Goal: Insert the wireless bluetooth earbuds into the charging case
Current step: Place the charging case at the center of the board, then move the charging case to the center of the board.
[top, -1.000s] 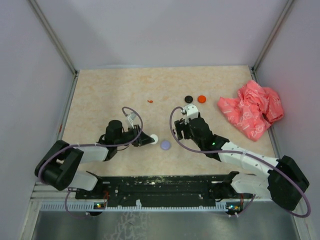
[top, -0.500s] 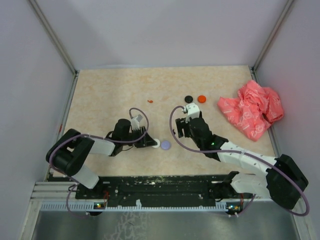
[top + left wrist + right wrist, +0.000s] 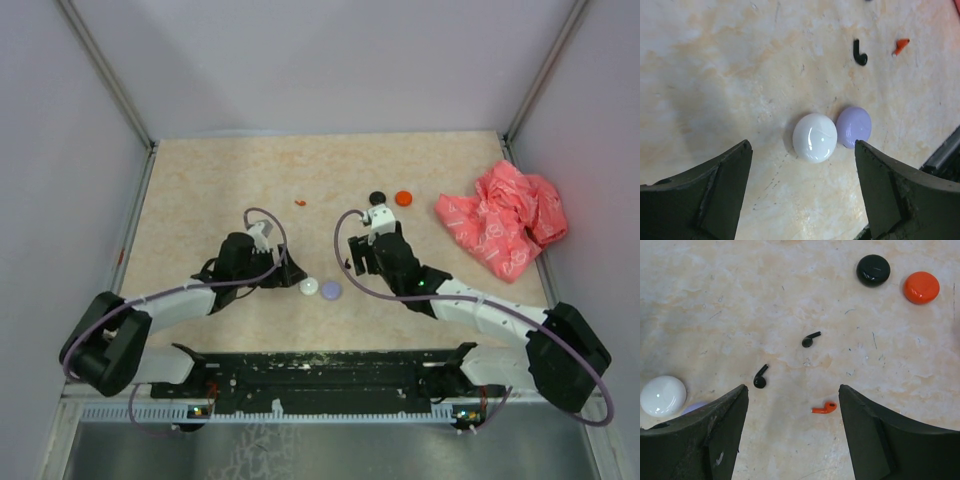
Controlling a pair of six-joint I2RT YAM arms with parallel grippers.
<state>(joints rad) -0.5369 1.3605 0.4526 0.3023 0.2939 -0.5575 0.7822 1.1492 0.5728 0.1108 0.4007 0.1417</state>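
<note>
Opening wide, my left jaws have freed the white disc (image 3: pixel 814 137) beside the lilac disc (image 3: pixel 854 126); right jaws wait open over earbuds (image 3: pixel 760 380).

Beige bench (image 3: pixel 200 180) holding a white disc (image 3: pixel 814 137) and lilac disc (image 3: pixel 854 126) before the left jaws, black earbuds (image 3: pixel 811 339), a red earbud (image 3: pixel 824 408), a black disc (image 3: pixel 873 270) and orange disc (image 3: pixel 921 287) before the right jaws, and a pink bag (image 3: pixel 503 218) off to their right.

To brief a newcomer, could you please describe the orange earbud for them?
On the beige table, look between the right claw's dark fingers. The orange earbud lies there, tiny and stemmed; its neighbours are two black earbuds, and the orange disc is round and bigger.
</note>
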